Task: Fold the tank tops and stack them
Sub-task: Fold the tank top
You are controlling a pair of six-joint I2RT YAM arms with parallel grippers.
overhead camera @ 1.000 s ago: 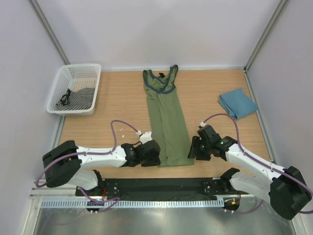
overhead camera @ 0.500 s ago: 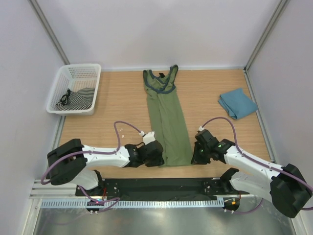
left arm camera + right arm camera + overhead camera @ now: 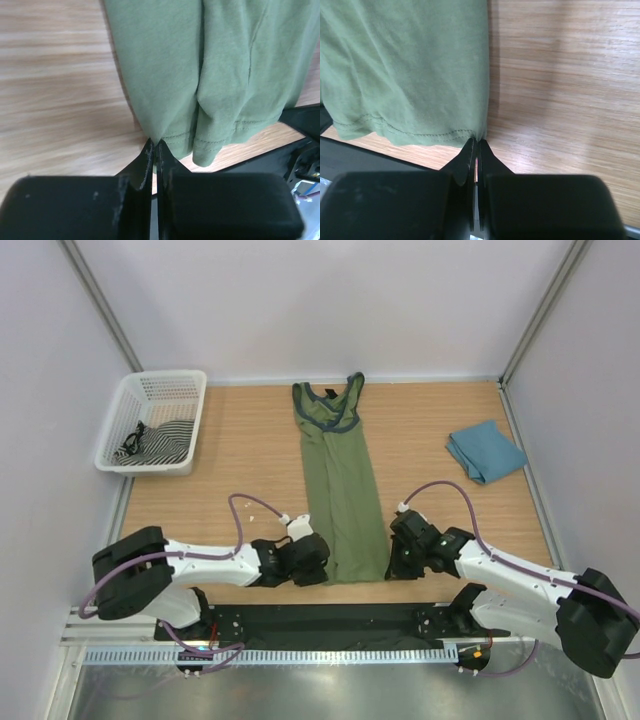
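left gripper [image 3: 154,146]: black fingers pressed flat together, their tips nipping the near left hem corner of the long olive-green cloth tank top [image 3: 165,60]; the cloth draws to a point at the tips.
right gripper [image 3: 476,143]: black fingers likewise pressed together, tips clamped on the near right hem corner of the same top, right at the stitched hem.
arms: both lie low over the near edge of the table, the left gripper [image 3: 324,565] and right gripper [image 3: 392,560] facing each other across the hem.
olive-green cloth tank top [image 3: 340,480]: lies flat in a narrow lengthwise strip down the middle of the light wooden table [image 3: 240,450], navy-trimmed neck at the far end, hem at the near edge.
folded teal-blue cloth tank top [image 3: 485,451]: lies on the far right of the table, well apart from the green one.
white plastic mesh basket [image 3: 165,388]: sits at the far left corner, with a black-and-white striped cloth [image 3: 162,440] lying inside it.
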